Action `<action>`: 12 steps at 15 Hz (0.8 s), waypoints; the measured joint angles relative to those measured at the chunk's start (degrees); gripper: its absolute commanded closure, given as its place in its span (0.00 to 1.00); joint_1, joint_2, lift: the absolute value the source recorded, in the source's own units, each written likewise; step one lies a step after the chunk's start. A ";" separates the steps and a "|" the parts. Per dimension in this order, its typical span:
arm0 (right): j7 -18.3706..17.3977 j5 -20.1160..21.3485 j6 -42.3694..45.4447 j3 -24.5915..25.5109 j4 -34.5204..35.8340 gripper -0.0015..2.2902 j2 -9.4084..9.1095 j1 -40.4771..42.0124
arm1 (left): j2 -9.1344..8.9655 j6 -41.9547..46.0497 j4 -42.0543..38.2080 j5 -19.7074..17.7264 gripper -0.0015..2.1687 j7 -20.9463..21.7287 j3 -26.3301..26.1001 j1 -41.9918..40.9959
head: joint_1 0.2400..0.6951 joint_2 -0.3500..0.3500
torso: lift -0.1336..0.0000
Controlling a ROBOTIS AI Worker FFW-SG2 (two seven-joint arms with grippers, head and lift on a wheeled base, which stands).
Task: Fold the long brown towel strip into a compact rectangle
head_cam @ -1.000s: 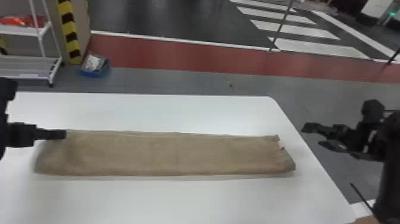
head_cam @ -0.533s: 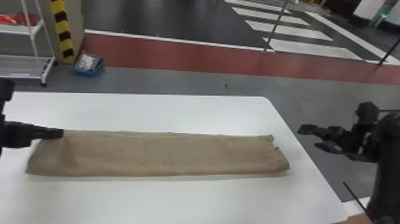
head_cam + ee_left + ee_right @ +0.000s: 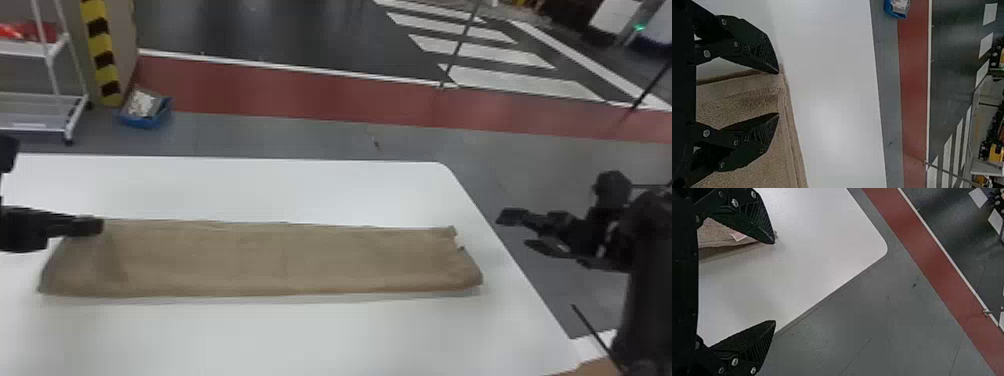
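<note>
While the towel [image 3: 280, 262] (long, brown) parallels the table's [image 3: 280, 187] far edge, left hand [image 3: 97, 226]: part open, at the towel's left end; right hand [image 3: 514, 230]: wide, by the table's right edge.

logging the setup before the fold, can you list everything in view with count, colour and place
towel strip: one, brown, on table
tag: one, whitish, towel's right end
table: one, white, foreground
blue bin: one, floor beyond table
rack: one, white, far left, red items above
striped panel: one, yellow-black, beside rack
floor band: one, red, behind table
crossing stripes: several, white, beyond band
left gripper: one, black, at towel's far left corner, part open
right gripper: one, black, near table's right edge, open
</note>
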State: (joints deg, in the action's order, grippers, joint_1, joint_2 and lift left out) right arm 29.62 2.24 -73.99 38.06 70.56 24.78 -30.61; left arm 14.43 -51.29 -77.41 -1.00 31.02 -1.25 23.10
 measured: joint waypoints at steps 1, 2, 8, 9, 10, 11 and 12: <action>0.00 0.00 -0.07 0.00 -0.07 0.08 0.00 -0.05 | 0.04 0.00 -0.22 0.00 0.28 0.00 0.13 -0.05 | 1.00 0.07 | 0.07; 0.00 0.01 -0.12 0.00 -0.12 0.08 0.00 -0.11 | 0.10 0.00 -0.43 0.00 0.28 0.07 0.27 -0.08 | 1.00 0.07 | 0.07; 0.00 -0.04 -0.19 -0.01 -0.34 0.08 0.01 -0.16 | 0.12 -0.01 -1.80 -0.06 0.28 1.50 0.82 -1.07 | 1.00 0.07 | 0.07; 0.00 -0.05 -0.26 0.00 -0.34 0.08 0.01 -0.19 | 0.05 -0.01 -1.83 -0.02 0.28 1.40 0.79 -1.16 | 1.00 0.07 | 0.07; 0.00 -0.09 -0.30 0.03 -0.34 0.08 0.01 -0.21 | 0.01 0.03 -1.86 0.21 0.28 0.68 0.67 -1.18 | 1.00 0.07 | 0.07; 0.00 -0.18 -0.37 0.13 -0.34 0.08 0.01 -0.22 | -0.01 0.46 -1.84 0.63 0.28 -0.14 0.46 -1.12 | 1.00 0.07 | 0.07; 0.00 -0.26 -0.44 0.23 -0.34 0.08 0.01 -0.21 | -0.01 0.99 -1.65 0.92 0.28 -0.41 0.30 -0.92 | 1.00 0.08 | 0.07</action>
State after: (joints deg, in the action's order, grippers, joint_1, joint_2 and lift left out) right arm 29.62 1.98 -74.43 38.29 70.22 24.79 -30.82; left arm 14.42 -50.29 -79.06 -0.08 30.61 -0.95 22.18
